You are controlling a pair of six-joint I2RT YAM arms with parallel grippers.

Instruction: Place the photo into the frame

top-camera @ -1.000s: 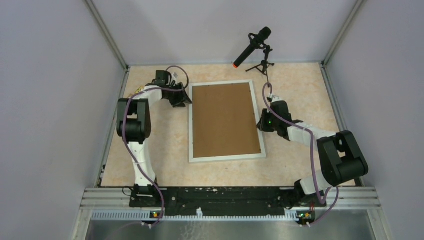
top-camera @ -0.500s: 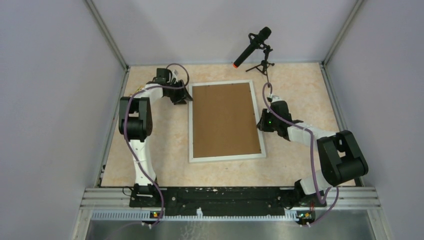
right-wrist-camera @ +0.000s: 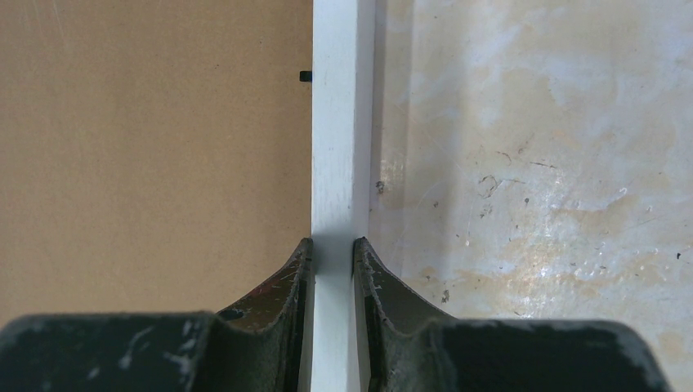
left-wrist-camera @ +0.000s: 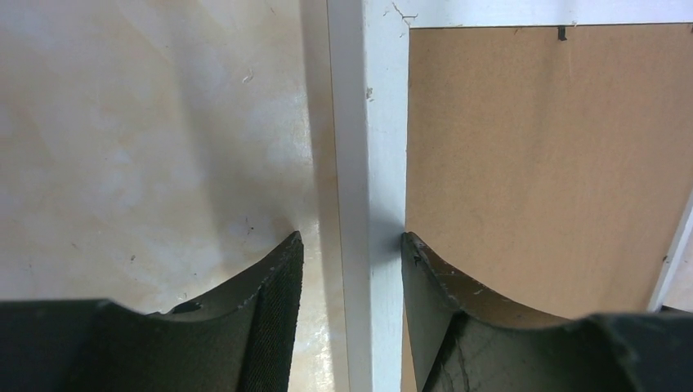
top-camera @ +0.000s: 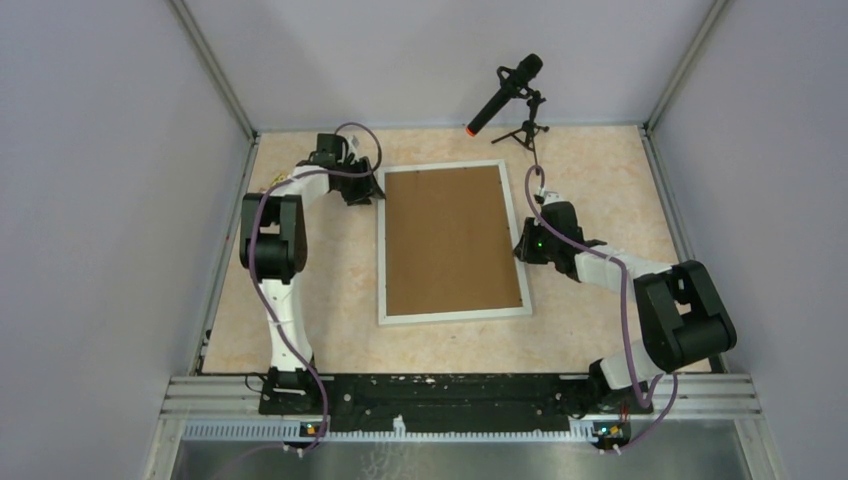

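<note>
Where grey walls [top-camera: 110,180] box the beige table [top-camera: 330,280], we see the frame [top-camera: 455,314] centred, backing board [top-camera: 450,240] up. Right gripper [right-wrist-camera: 333,249] clenches its 3 o'clock rail; left gripper [left-wrist-camera: 351,253], released, has crept toward 12.

White frame [right-wrist-camera: 335,122] w/ plain brown backing board [top-camera: 450,240], mottled beige table [top-camera: 330,300].

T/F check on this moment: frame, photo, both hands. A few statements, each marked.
1. The frame lies with its brown backing board facing up. True.
2. The photo lies beside the frame. False: no photo shows in any view.
3. The right hand pinches the frame's right rail. True.
4. The left hand is shut tight on the left rail. False: it straddles that rail open, with a gap at its outer finger.
</note>
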